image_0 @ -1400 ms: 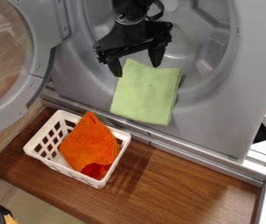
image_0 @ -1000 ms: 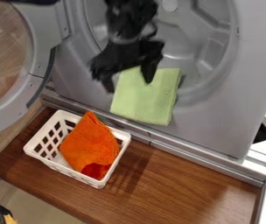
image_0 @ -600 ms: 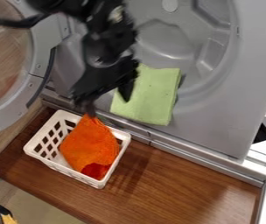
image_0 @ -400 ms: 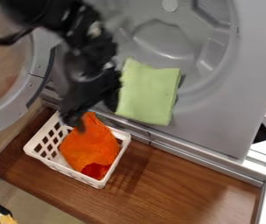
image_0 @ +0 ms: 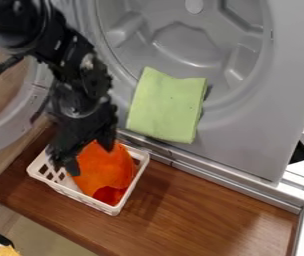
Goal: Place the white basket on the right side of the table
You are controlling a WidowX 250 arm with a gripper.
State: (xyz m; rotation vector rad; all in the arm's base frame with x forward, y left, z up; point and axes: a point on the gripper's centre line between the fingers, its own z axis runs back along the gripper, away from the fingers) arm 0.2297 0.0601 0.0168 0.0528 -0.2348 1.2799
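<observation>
The black gripper (image_0: 92, 159) hangs over the back left part of the white basket, its two fingertips spread apart, one by the orange cloth's left edge and one over its upper part. The white basket (image_0: 81, 198) stands on the left part of the brown wooden table (image_0: 208, 210), turned at a slant. An orange cloth (image_0: 108, 170) lies inside it. The arm covers the basket's back left corner. Whether the fingertips touch the cloth, I cannot tell.
Behind the table stands a grey toy washer (image_0: 248, 125) with a round opening. A green cloth (image_0: 168, 105) hangs over the opening's lower rim. The washer's open round door (image_0: 8, 125) is at the left, behind the arm. A metal rail (image_0: 215, 172) edges the table's back.
From over the washer opening, my gripper has moved left and down the view to the basket. The basket and both cloths have kept their places.
</observation>
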